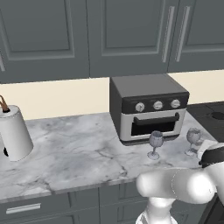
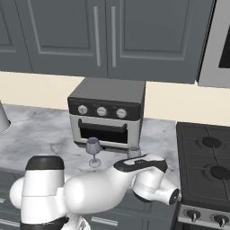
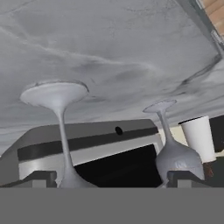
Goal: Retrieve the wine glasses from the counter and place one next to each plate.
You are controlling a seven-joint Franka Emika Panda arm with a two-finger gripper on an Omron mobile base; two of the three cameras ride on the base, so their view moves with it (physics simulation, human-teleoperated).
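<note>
Two clear wine glasses stand on the marble counter (image 1: 78, 153) in front of the toaster oven. One wine glass (image 1: 155, 142) (image 2: 93, 148) is on the left, the other wine glass (image 1: 193, 139) (image 2: 134, 152) on the right, close to my hand. The hand view is upside down. In it my gripper (image 3: 113, 181) is open, and the near glass (image 3: 63, 131) rises just inside its left fingertip (image 3: 41, 178). The far glass (image 3: 175, 159) stands beyond the right fingertip, apart from it. Nothing is held. The plates are out of view.
The toaster oven (image 1: 148, 107) (image 2: 108, 112) stands right behind the glasses. A black stove (image 2: 206, 157) adjoins the counter on the right. A paper towel roll (image 1: 15, 133) (image 3: 199, 138) stands at the far left. Dark grey wall cabinets (image 1: 109, 35) hang above.
</note>
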